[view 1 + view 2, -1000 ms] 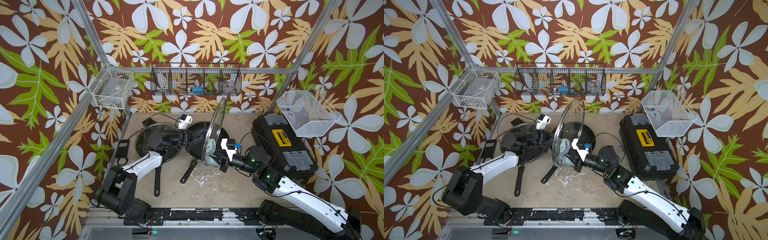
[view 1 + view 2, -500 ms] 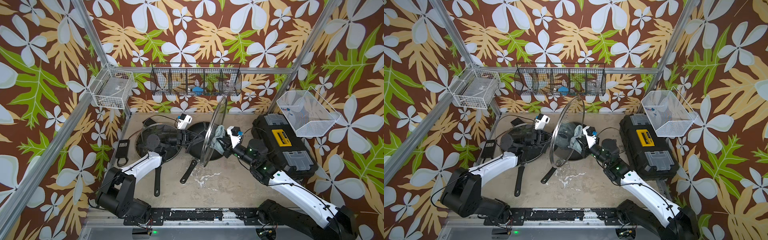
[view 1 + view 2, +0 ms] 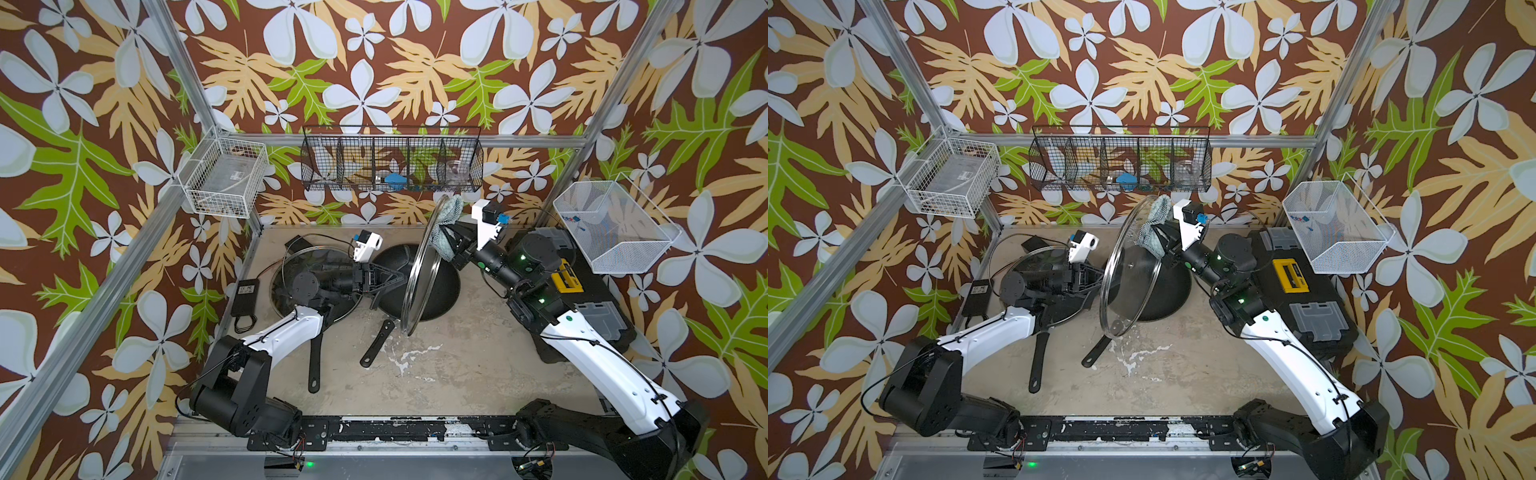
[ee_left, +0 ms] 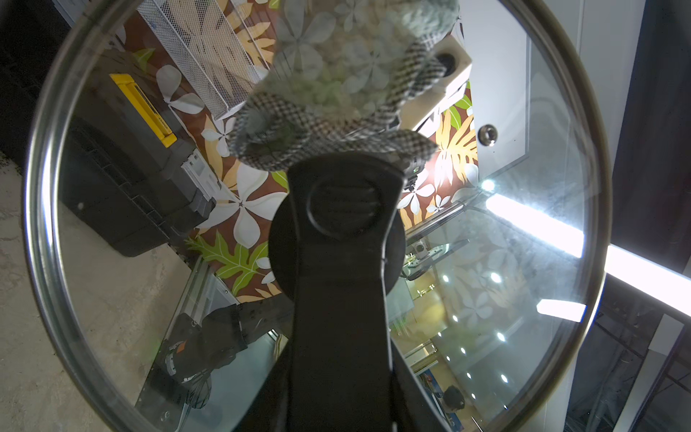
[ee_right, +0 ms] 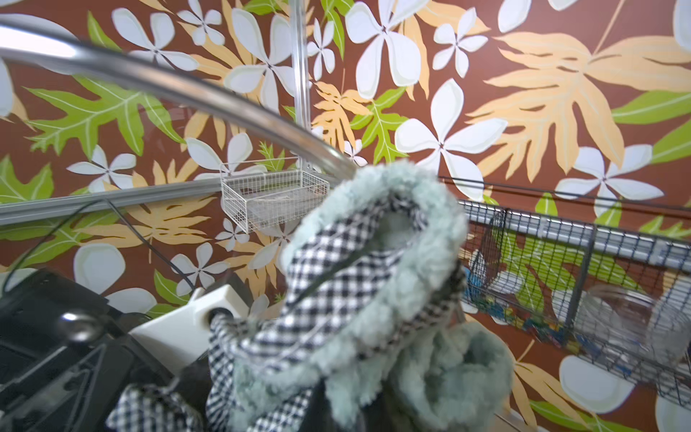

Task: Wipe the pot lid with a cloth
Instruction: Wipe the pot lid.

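The pot lid is a glass disc with a steel rim, standing on edge above the table. My left gripper is shut on its black handle. The cloth is a fluffy pale teal with a checked trim, and my right gripper is shut on it. It presses against the lid's far face near the top rim. Through the glass the left wrist view shows the cloth flattened against it. In the right wrist view the cloth hides the jaws and touches the rim.
A black frying pan lies behind the lid, its handle pointing forward. A second pan with a lid sits under my left arm. A black toolbox stands at the right, a power adapter at the left. Wire baskets hang on the walls.
My right gripper has carried the cloth up the lid's face, from its lower part to near the top rim. The left gripper has kept the lid upright.
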Robot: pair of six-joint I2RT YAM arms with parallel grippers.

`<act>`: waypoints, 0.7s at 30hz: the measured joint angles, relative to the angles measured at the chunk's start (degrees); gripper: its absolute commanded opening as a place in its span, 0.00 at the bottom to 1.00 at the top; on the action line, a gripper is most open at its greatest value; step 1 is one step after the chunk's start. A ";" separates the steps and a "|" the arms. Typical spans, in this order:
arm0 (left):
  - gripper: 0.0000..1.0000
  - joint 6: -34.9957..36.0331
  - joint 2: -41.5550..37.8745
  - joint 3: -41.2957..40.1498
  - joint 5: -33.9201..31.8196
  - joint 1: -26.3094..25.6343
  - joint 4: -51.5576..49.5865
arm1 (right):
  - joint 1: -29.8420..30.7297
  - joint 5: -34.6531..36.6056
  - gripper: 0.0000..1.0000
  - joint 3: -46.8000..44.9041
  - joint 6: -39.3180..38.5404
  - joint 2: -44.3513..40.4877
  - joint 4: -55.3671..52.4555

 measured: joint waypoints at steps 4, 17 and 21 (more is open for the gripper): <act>0.00 -1.01 0.42 -0.02 0.02 0.00 0.26 | -0.02 0.02 0.00 0.28 -0.72 0.66 -0.11; 0.00 -2.69 0.22 0.13 -0.13 0.02 0.76 | -1.22 3.48 0.00 -9.94 -0.44 -0.55 -1.60; 0.00 -2.69 0.42 0.72 0.04 0.02 1.09 | -1.18 0.85 0.00 -15.06 0.42 -3.21 -3.04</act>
